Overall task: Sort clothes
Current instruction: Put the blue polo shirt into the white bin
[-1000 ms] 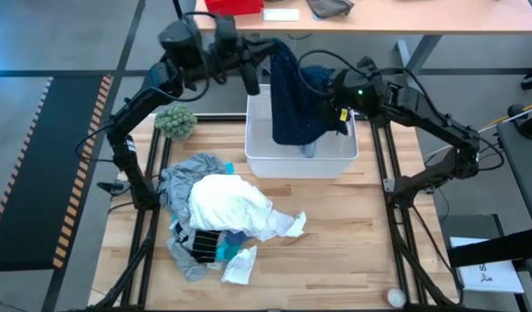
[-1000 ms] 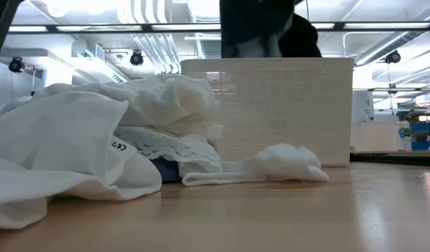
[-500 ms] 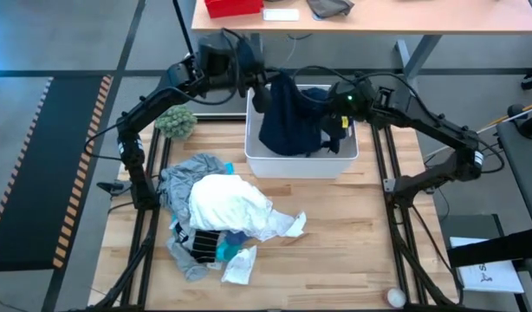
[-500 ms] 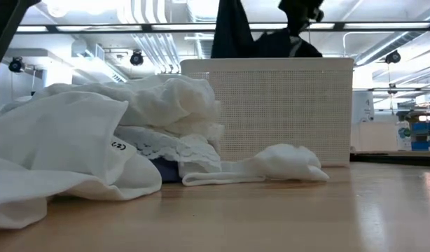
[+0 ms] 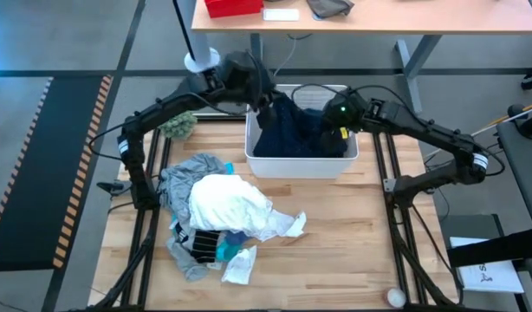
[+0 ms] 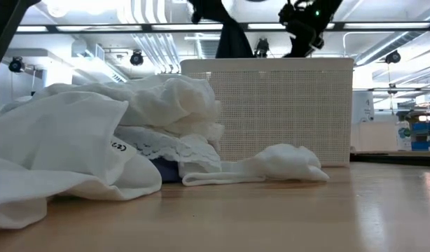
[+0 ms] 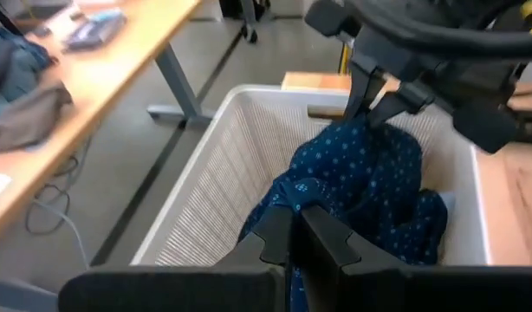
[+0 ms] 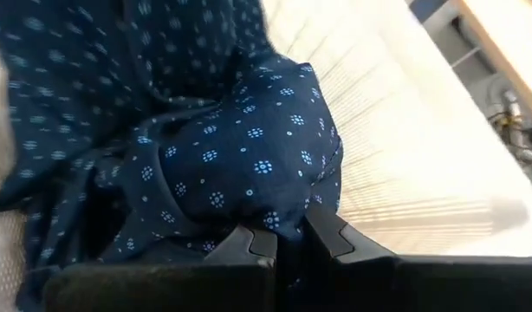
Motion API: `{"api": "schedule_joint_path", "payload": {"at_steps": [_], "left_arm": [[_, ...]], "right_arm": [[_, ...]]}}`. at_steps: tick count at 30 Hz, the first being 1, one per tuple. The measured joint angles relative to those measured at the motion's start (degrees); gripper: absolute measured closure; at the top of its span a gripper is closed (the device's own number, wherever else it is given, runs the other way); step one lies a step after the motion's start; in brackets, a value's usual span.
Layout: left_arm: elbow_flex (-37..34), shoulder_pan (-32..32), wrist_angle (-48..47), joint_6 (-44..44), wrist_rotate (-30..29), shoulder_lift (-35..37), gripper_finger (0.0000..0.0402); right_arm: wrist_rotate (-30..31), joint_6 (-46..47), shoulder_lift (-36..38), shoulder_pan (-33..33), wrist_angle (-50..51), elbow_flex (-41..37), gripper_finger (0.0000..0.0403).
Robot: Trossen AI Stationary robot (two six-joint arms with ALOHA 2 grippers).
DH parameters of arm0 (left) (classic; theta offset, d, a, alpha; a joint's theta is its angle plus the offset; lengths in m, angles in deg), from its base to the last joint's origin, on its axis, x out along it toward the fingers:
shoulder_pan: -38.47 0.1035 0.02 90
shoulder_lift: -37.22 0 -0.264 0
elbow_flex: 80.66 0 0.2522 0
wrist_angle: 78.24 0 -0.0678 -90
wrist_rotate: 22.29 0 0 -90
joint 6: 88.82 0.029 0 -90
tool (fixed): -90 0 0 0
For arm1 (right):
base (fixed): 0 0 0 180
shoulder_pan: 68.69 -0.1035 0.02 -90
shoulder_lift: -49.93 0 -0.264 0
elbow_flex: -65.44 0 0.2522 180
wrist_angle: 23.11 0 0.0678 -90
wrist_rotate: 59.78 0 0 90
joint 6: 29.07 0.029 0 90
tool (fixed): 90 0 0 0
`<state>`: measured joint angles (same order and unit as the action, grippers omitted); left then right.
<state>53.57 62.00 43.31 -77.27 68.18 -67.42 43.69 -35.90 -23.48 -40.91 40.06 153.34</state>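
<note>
The dotted navy garment lies heaped in the white bin at the table's far side, its upper folds held by both grippers. My left gripper is shut on it over the bin's far left corner. My right gripper is shut on it at the bin's right side. In the low view dark cloth still shows above the bin rim. On the table's near left, a white garment, a grey one, a turquoise one and a white sock lie piled together. My left gripper pinches a bunched fold of the navy garment between its two fingers, slanting down from the bin's far left. The cloth falls away slack from the fingers into the bin. My right gripper pinches another bunched fold between its two fingers, slanting down from the right. The cloth sags slack below it onto the heap in the bin.
A fuzzy green ball sits left of the bin. A desk with a red box stands beyond the table. A small pale ball lies at the near right corner. Bare wood shows on the near right.
Both grippers have sunk toward the bin and tipped further down, staying shut on the navy garment. The garment, which hung tall above the bin, has been lowered and now lies gathered inside it.
</note>
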Motion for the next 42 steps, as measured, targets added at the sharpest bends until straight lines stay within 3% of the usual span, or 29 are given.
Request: {"api": "schedule_joint_path", "payload": {"at_steps": [9,16,27,38,42], "left_arm": [[-13.2,0.3,8.1,0.0,0.1,0.1,0.0402],[-18.7,2.1,9.6,-0.2,0.1,0.1,0.0402],[-20.9,3.2,9.7,-1.6,0.2,-0.1,0.0402],[-21.0,3.3,8.1,-5.2,1.1,-5.1,0.0401],[-21.0,3.3,8.2,-6.0,1.2,-6.4,0.0391]], "right_arm": [[-5.3,-0.3,-2.0,0.4,-8.2,-7.9,0.0403],[-7.7,0.6,-5.2,2.4,-12.5,-11.8,0.0403],[-10.6,10.3,-9.0,6.6,-14.3,-11.6,0.0403],[-11.4,11.8,-14.4,6.9,-14.2,-11.6,0.0402],[-11.4,11.8,-14.5,6.9,-14.3,-11.6,0.0384]]}}
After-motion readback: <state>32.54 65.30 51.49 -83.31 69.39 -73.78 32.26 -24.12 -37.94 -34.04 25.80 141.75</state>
